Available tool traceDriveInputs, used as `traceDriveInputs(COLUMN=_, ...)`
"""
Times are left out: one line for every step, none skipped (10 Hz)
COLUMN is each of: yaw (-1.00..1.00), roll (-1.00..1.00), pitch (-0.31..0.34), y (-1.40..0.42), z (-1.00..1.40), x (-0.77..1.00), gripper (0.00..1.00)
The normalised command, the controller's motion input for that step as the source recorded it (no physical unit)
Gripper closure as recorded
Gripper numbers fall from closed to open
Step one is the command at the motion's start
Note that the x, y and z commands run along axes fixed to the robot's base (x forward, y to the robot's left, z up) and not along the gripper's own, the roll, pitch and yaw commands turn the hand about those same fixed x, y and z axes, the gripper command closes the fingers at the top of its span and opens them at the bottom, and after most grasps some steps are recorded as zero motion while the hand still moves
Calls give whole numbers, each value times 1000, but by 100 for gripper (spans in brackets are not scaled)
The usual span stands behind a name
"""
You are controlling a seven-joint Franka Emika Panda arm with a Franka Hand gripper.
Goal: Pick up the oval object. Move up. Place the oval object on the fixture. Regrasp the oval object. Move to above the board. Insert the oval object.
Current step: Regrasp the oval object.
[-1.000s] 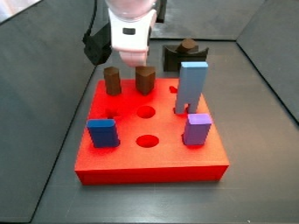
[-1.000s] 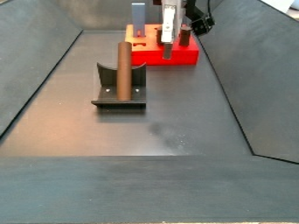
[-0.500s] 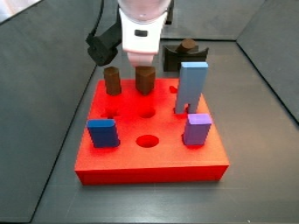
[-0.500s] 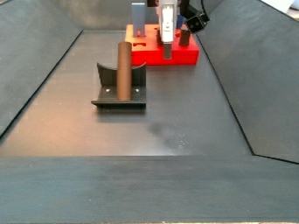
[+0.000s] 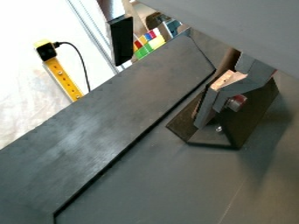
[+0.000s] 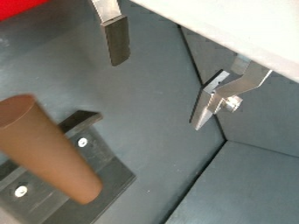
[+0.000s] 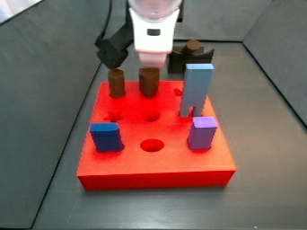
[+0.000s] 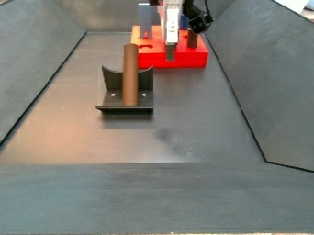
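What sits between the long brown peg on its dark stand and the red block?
Nothing but bare grey floor, as a side view shows. The oval object stands upright on the fixture; the board lies farther back, and the gripper hangs in front of it.

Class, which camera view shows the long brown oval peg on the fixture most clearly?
A side view shows the oval object whole, leaning upright on the fixture. A wrist view shows only part of it, close up. The gripper hangs beside the board, where only the peg's top shows.
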Motion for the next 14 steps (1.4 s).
traceDriveInputs(yaw=65, roll=66, pitch=13, y=-25, z=-33, x=1000, gripper=0)
traceDriveInputs(yaw=52, roll=80, pitch=23, y=-25, z=-40, x=1000, gripper=0)
traceDriveInputs(yaw=47, roll=86, pitch=30, y=-24, z=-47, x=1000, gripper=0)
traceDriveInputs(yaw=30, roll=96, pitch=49, y=-20, z=-43, x=1000, gripper=0)
traceDriveInputs(yaw=22, roll=98, pitch=57, y=-19, z=-36, x=1000, gripper=0)
traceDriveInputs(yaw=17, roll=103, pitch=69, y=-19, z=-34, x=1000, gripper=0)
traceDriveInputs(yaw=20, roll=110, pitch=79, y=-18, z=-41, x=1000, gripper=0)
traceDriveInputs(yaw=24, roll=116, pitch=94, y=-19, z=-39, x=1000, gripper=0)
traceDriveInputs(yaw=27, roll=115, pitch=101, y=-20, z=-37, x=963, gripper=0)
traceDriveInputs(yaw=37, roll=117, pitch=113, y=-16, z=-33, x=859, gripper=0)
traceDriveInputs(yaw=45, roll=116, pitch=117, y=-17, z=-30, x=787, gripper=0)
traceDriveInputs(yaw=64, roll=111, pitch=117, y=-20, z=-38, x=727, gripper=0)
traceDriveInputs(yaw=76, roll=111, pitch=118, y=-19, z=-41, x=676, gripper=0)
traceDriveInputs(yaw=89, roll=111, pitch=119, y=-19, z=-40, x=615, gripper=0)
